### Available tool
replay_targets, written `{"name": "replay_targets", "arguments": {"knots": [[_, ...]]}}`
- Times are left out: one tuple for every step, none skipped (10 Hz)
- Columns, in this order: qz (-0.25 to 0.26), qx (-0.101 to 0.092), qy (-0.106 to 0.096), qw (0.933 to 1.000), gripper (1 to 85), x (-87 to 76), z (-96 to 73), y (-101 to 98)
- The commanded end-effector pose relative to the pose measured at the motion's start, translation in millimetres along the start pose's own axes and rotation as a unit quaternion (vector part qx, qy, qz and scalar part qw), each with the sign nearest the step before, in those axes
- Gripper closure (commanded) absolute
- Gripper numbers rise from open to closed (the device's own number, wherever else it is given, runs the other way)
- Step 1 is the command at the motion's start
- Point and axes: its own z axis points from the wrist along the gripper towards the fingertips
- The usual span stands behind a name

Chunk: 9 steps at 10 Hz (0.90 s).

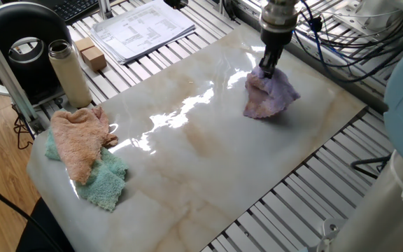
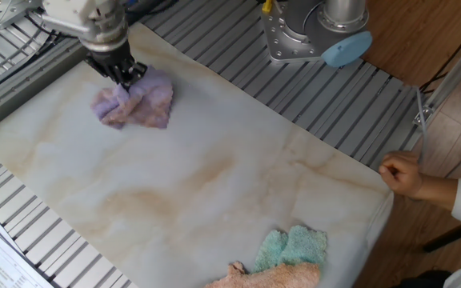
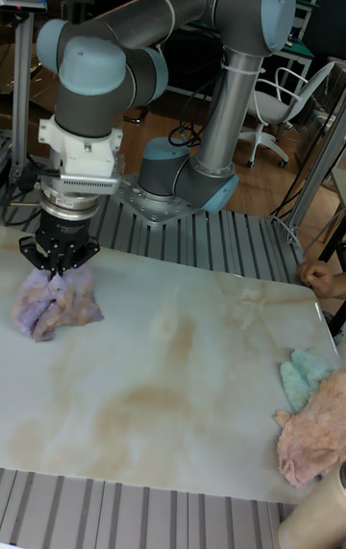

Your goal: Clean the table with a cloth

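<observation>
One soft, light lavender cloth (image 2: 134, 100) hangs at upper left over the marble table (image 2: 214, 184) — gripper (image 2: 122, 74) pinches its top fold, best hold there.

One fixed view high over the desk (image 1: 208, 161) corner, the other fixed view overhead from opposite side, tall fixed view frontal, nearer, all sharing desk.

Your tabletop (image 1: 208, 161) is glossy cream marble, throwing bright glare. The lavender cloth (image 1: 270, 98) looks fluffy terry, like the peach cloth (image 1: 79, 140) and teal cloth (image 1: 107, 178). Ribbed metal slats (image 2: 326, 96) surround the slab.
</observation>
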Motion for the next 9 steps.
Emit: {"name": "replay_targets", "arguments": {"knots": [[0.017, -0.029, -0.023, 0.9992, 84.3, -8.5, -11.6, 14.3], [0.029, -0.024, -0.019, 0.9991, 84.3, -12.7, -16.5, 21.7], [0.035, -0.023, -0.019, 0.9989, 84.3, -18.9, -22.2, 34.6], [0.03, -0.028, -0.027, 0.9988, 84.3, -22.8, -20.5, 41.8], [0.029, -0.034, -0.028, 0.9986, 84.0, -24.1, -19.2, 47.4], [0.018, -0.021, -0.028, 0.9992, 79.7, -23.3, -16.9, 40.3], [-0.005, -0.035, -0.045, 0.9983, 29.3, -30.2, -15.7, 41.6], [-0.023, -0.053, -0.056, 0.9967, 4.7, -33.7, -18.1, 43.8], [-0.034, -0.05, -0.057, 0.9965, 0.7, -33.9, -19.6, 40.0]]}}
